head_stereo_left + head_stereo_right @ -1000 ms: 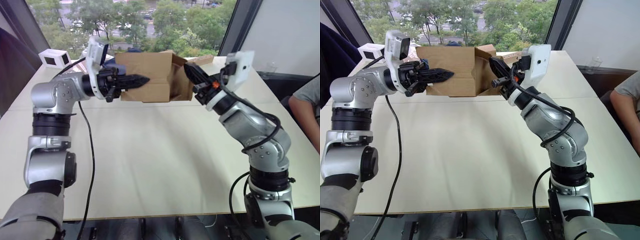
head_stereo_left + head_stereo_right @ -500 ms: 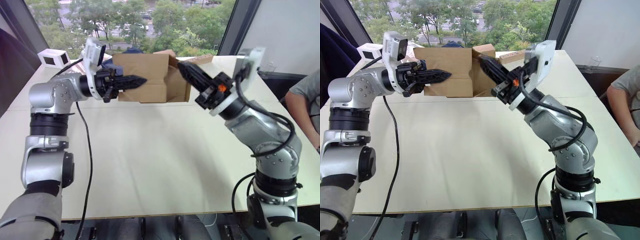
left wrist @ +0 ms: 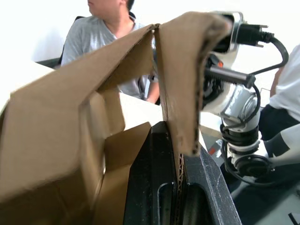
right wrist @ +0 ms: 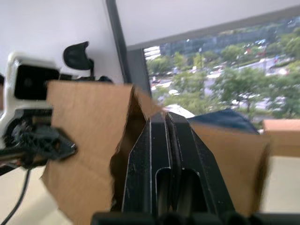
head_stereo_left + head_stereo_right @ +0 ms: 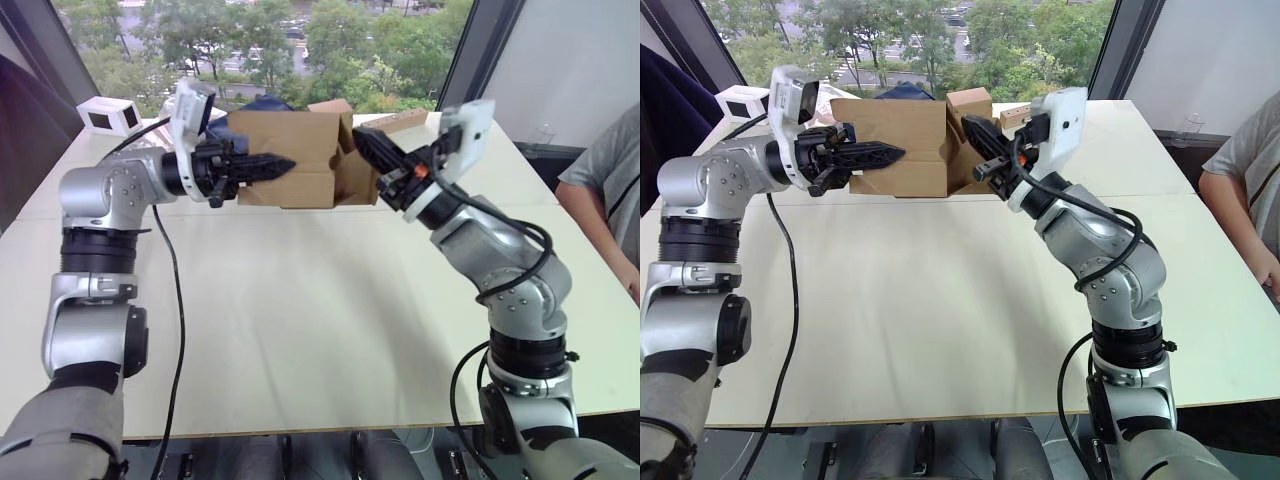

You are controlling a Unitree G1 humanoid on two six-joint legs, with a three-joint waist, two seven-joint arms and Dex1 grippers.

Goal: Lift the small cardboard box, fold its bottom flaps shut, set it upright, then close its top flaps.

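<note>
The table (image 5: 300, 330) spans the frame below the window. At upper centre, the left gripper (image 5: 283, 163) is clamped on a wall of the box (image 5: 290, 150), and the right gripper (image 5: 362, 140), fingers together, pushes on its flaps (image 5: 352, 180). The cardboard looks light and easily creased, so grip it along the edges.

bright window daylight, blown-out blurry wrist views

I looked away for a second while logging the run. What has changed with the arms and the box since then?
The right gripper swung out and up from the box's open end, then came back in against the flaps there, shut. The person's arm at the far right moved further into view. The left gripper stayed clamped on the box's front wall, and the box stayed held above the table.
</note>
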